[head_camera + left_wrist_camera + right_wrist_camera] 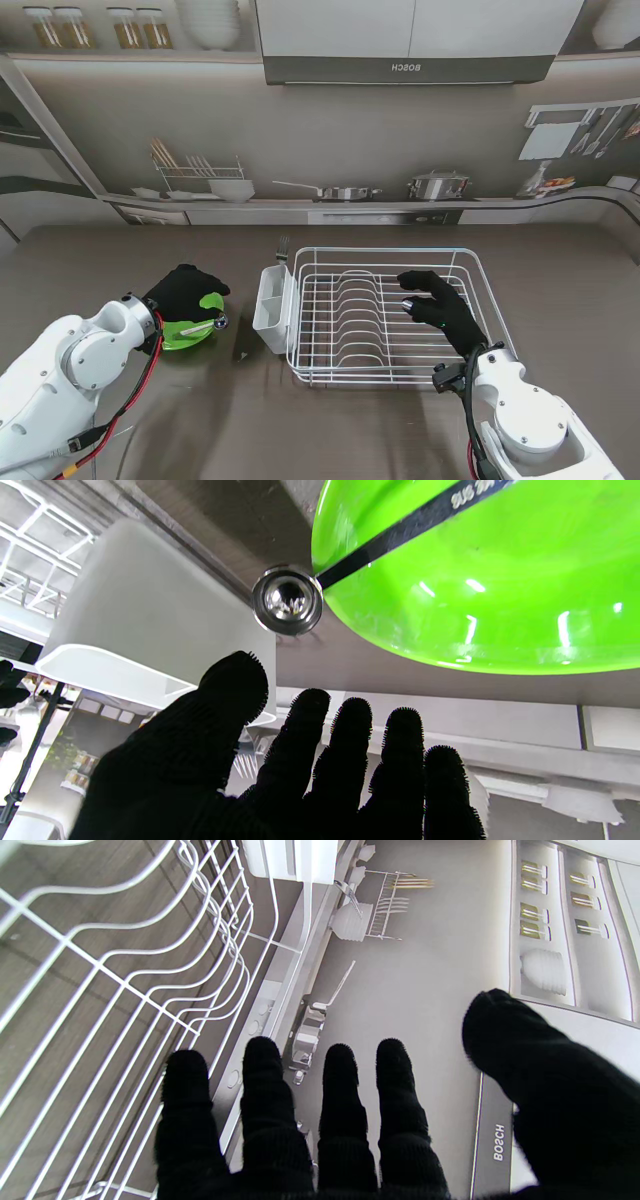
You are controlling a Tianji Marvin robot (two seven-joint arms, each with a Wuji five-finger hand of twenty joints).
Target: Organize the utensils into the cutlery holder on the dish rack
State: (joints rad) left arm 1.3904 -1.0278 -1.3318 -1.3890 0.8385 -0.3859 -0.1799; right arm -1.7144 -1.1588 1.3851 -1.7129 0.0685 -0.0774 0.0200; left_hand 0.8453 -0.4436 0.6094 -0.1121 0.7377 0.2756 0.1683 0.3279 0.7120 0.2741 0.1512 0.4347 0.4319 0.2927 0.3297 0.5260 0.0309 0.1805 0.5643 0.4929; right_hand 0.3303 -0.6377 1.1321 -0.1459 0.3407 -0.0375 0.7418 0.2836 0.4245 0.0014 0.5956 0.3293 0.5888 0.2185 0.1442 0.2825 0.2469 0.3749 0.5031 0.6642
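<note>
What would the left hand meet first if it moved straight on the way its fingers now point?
Probably the small metal spoon resting on the green bowl, just ahead of the left hand. The white cutlery holder lies beyond. Depth is unclear.

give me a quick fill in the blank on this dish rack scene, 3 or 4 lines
1. The left hand hovers over a bowl whose colour is ____.
2. The spoon rests across the bowl, its round end pointing toward the ____.
3. The right hand is open above the wire ____.
4. The white cutlery holder hangs on the dish rack's ____ side.

Missing words: green; cutlery holder; dish rack; left
</note>
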